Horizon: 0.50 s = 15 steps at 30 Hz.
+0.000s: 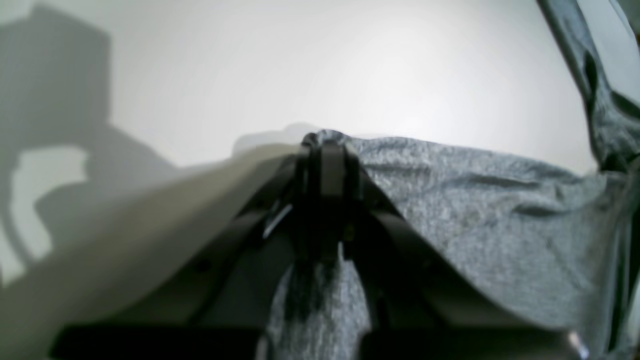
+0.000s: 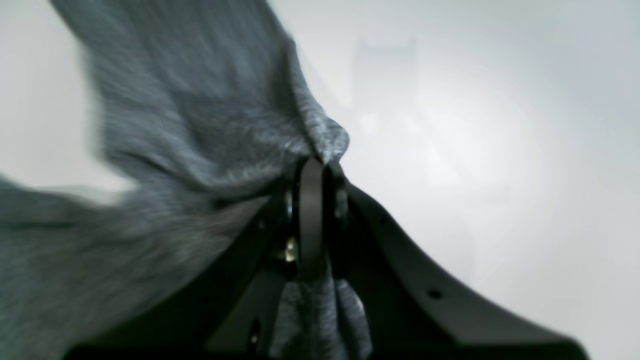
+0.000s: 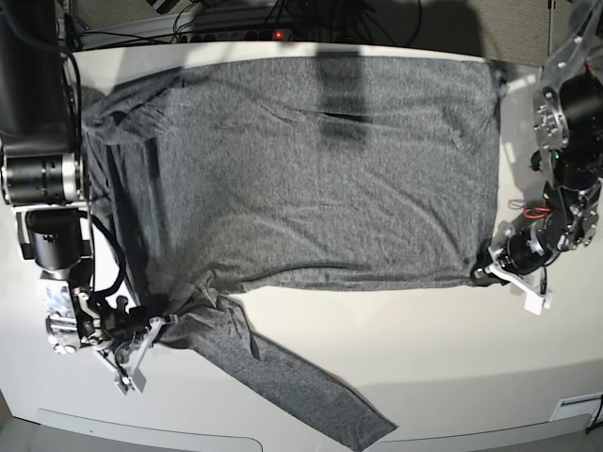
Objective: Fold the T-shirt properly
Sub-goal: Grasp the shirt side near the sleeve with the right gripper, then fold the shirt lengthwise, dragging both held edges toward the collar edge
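Note:
The heather-grey T-shirt [image 3: 311, 169] lies spread flat over the white table [image 3: 424, 358], with one long sleeve [image 3: 301, 391] trailing toward the front edge. At the shirt's near right corner, my left gripper [image 3: 488, 273] is shut on the fabric. The left wrist view shows that gripper [image 1: 325, 142] pinching a fold of the shirt [image 1: 475, 210]. My right gripper [image 3: 155, 330] is shut on the cloth at the near left, where the sleeve meets the body. In the right wrist view, the gripper [image 2: 320, 162] has the shirt [image 2: 200, 125] bunched between its jaws and lifted a little.
Cables and a power strip [image 3: 273, 24] run behind the table's far edge. The right arm's black column [image 3: 38, 94] stands at the table's left side, and the left arm's base [image 3: 570, 122] at its right. Bare white tabletop lies in front of the shirt.

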Available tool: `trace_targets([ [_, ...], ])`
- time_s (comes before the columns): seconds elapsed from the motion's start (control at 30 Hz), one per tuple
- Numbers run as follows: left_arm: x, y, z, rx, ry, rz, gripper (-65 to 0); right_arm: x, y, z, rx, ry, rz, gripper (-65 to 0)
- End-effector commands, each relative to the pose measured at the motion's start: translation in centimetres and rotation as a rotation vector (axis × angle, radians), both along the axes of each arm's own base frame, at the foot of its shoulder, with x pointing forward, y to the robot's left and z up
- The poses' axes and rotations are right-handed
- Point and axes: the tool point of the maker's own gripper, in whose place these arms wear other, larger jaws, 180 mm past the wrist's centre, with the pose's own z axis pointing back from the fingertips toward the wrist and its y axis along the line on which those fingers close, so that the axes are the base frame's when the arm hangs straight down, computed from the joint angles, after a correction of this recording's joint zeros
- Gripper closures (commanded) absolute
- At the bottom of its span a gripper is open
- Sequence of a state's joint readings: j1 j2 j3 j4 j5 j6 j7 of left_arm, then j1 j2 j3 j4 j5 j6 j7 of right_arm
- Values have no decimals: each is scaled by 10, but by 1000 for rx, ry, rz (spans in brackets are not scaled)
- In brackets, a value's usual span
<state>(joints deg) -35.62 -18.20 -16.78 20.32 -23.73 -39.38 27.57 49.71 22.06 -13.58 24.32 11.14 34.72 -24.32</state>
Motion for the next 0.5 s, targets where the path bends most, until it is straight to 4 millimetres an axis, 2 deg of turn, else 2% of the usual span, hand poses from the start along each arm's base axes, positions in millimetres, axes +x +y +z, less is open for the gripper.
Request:
trace_targets([
  [0.0,22,9,29,-19,-82,27,0,13,5,24,25,-53,35,0],
  [0.23,24,9,33,-47,-85,37,0,10,10,35,80,-40,66,0],
  [0.47,25,9,35,-55,-91,43,0,6,-3,42,133,-36,25,0],
])
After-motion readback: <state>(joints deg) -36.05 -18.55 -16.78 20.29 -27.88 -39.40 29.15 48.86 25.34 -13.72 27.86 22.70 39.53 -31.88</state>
